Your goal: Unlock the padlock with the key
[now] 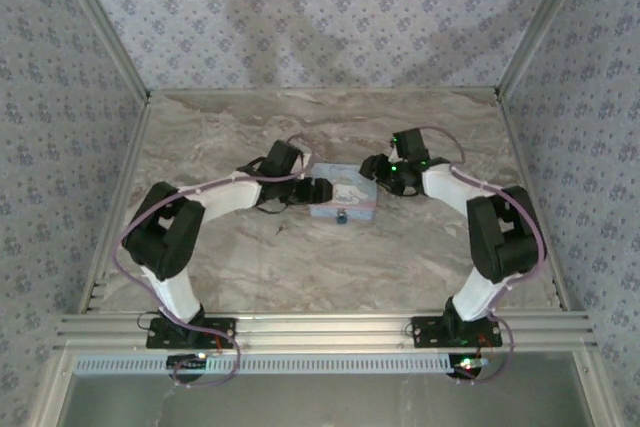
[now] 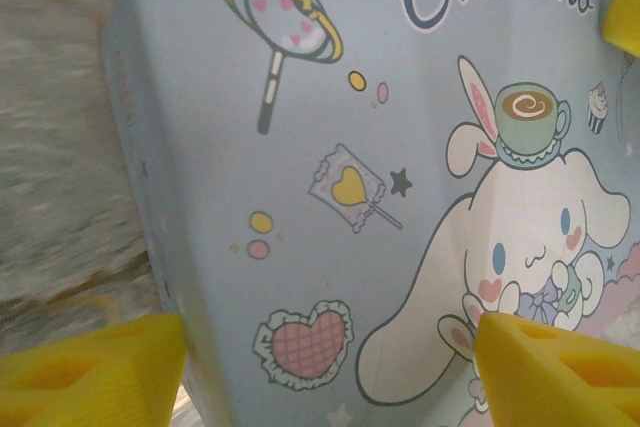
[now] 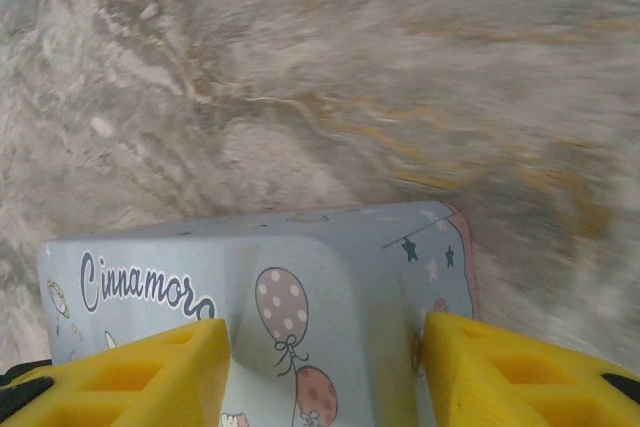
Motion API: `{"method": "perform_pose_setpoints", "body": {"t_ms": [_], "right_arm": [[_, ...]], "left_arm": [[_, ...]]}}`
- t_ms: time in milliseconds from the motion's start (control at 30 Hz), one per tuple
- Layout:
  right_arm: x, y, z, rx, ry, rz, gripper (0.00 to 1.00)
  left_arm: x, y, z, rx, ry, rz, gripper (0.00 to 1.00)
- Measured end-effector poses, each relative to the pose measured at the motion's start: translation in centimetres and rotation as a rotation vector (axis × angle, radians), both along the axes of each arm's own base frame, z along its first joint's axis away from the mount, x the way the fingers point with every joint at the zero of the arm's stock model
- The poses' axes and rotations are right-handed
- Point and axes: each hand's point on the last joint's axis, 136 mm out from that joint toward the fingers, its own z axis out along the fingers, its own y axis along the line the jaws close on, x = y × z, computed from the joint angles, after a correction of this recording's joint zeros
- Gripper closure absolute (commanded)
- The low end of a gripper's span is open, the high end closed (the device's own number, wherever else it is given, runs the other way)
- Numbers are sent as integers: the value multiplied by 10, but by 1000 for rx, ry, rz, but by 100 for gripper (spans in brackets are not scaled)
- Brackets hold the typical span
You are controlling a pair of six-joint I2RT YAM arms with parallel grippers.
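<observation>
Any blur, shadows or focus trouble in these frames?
Top external: soft shadows on the back wall, the padlock just a dark speck against the tin. Left wrist: tin print sharp, table beside it smeared. Right wrist: table streaked with blur, worst at right; tin softer but readable.

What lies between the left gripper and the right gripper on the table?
The light blue tin lies between the left gripper and the right gripper, as the top view shows; the padlock sits by its near side.
</observation>
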Motion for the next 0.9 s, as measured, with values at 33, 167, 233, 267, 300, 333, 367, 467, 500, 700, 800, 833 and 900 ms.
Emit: {"method": "perform_pose_setpoints", "body": {"t_ms": [33, 167, 233, 267, 300, 333, 367, 467, 500, 700, 800, 833, 900], "right_arm": [[3, 10, 0, 5, -3, 20, 45], [10, 32, 1, 9, -11, 59, 44], [13, 35, 1, 9, -11, 62, 43], [14, 35, 1, 9, -9, 62, 42], [14, 34, 2, 6, -8, 60, 41], [14, 34, 1, 1, -4, 59, 39], [13, 33, 1, -2, -1, 60, 38], [8, 30, -2, -18, 24, 63, 36], [5, 28, -2, -25, 33, 65, 36], [-10, -1, 16, -96, 14, 35, 37], [-19, -8, 37, -144, -37, 42, 39], [-23, -6, 46, -160, -64, 57, 39], [-35, 6, 59, -183, -105, 112, 42]], "left_arm": [[1, 7, 0, -3, 0, 21, 23], [7, 25, 2, 10, -12, 75, 23], [9, 28, 2, 18, -14, 85, 23], [9, 28, 1, 19, -15, 86, 24], [9, 28, 2, 19, -15, 86, 23], [9, 28, 2, 19, -16, 86, 23], [9, 28, 3, 18, -18, 86, 22], [9, 29, 11, 9, -36, 88, 21], [8, 30, 16, 4, -47, 91, 21], [1, 53, 52, 4, -141, 133, 19], [-6, 73, 71, 30, -192, 184, 19], [-12, 81, 77, 40, -209, 204, 19], [-26, 98, 85, 52, -228, 249, 20]]}}
